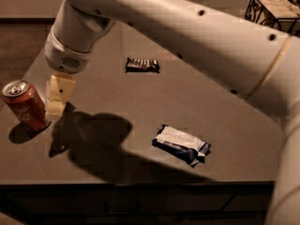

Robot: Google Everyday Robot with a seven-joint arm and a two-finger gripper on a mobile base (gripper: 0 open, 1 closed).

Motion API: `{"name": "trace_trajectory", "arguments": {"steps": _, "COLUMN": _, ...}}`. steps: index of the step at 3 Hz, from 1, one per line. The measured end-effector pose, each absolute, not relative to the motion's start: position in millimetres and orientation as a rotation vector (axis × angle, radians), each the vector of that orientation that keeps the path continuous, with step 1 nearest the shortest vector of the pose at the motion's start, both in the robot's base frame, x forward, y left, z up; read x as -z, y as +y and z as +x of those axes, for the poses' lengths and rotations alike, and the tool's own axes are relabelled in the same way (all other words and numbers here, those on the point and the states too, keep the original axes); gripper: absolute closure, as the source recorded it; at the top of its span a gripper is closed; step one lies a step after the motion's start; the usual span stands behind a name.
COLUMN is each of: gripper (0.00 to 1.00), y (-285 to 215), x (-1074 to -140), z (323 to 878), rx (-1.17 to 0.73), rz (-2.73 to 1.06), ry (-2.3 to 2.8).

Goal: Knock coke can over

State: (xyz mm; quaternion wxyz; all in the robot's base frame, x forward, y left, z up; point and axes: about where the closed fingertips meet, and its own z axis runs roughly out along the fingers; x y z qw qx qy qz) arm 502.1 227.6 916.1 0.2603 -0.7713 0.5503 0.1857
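The red coke can [26,106] stands upright near the left edge of the dark table [140,102], silver top showing. My gripper [56,108] hangs from the big white arm just to the right of the can, its pale fingers [59,89] wide open and pointing down. The fingertips are about level with the can's top, with only a narrow gap to the can's side. The gripper holds nothing.
A dark snack wrapper [142,65] lies flat at the table's back middle. A blue and white wrapper [182,145] lies at the front right. A wire basket [274,8] stands on the table at the top right. The table's left edge runs just beyond the can.
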Motion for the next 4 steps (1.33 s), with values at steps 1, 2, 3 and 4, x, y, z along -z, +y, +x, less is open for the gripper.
{"name": "trace_trajectory", "arguments": {"steps": 1, "gripper": 0.00, "y": 244.9, "x": -907.1, "z": 499.9, "rx": -0.552, "rz": -2.142, "ry": 1.477}}
{"name": "trace_trajectory", "arguments": {"steps": 2, "gripper": 0.00, "y": 256.7, "x": -899.1, "z": 493.3, "rx": -0.605, "rz": -2.190, "ry": 1.473}}
{"name": "trace_trajectory", "arguments": {"steps": 3, "gripper": 0.00, "y": 270.6, "x": -892.7, "z": 481.9, "rx": -0.659, "rz": -2.238, "ry": 1.457}}
{"name": "trace_trajectory", "arguments": {"steps": 4, "gripper": 0.00, "y": 277.8, "x": -893.9, "z": 478.3, "rx": -0.710, "rz": -2.240, "ry": 1.446}}
